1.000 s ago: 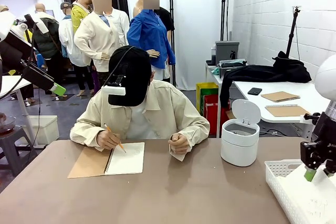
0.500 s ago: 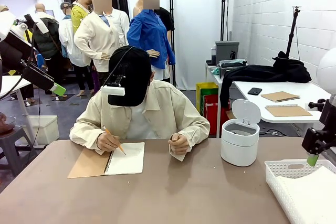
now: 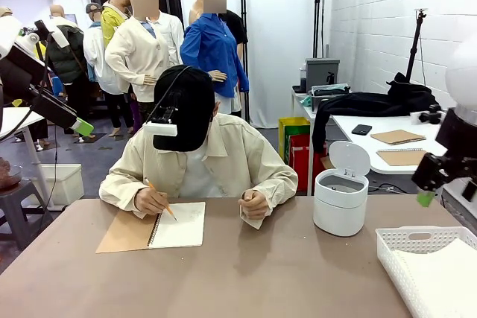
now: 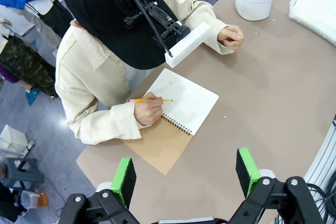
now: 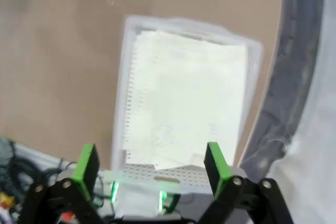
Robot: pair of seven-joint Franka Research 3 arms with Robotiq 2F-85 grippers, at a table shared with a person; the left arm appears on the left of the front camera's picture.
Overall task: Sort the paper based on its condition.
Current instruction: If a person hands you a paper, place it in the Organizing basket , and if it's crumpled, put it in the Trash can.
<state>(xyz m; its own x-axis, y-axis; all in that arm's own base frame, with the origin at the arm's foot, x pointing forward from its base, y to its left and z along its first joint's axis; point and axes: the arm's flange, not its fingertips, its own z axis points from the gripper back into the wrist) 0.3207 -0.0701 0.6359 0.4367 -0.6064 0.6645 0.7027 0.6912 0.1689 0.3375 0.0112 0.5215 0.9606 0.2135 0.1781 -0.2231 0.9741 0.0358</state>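
A flat sheet of the paper [image 5: 184, 98] is lying inside the white slotted basket [image 3: 395, 242] at the right end of the brown surface [image 3: 246, 273], its punched edge running along one basket wall in the right wrist view. The right gripper [image 5: 152, 163] is hanging above that basket with its green-padded fingers [image 5: 86, 162] spread wide and holding nothing. The left gripper [image 4: 185, 174] is hovering high at the left end of the surface, fingers likewise parted and empty, looking down at a person who is writing with a pencil [image 4: 148, 100] in an open spiral notebook [image 4: 184, 100]. The person's other hand [image 3: 256, 204] is resting closed on the surface, with something pale showing under it; whether that is a sheet cannot be told. A white lidded bin [image 3: 340, 199], lid up, is standing between the person and the basket.

Such a sheet is likely to be very light, limp and easily creased, and hard to lift off a flat surface. A pinch at a free edge or a raised corner, away from the ragged punched side that could tear, looks the safest hold.
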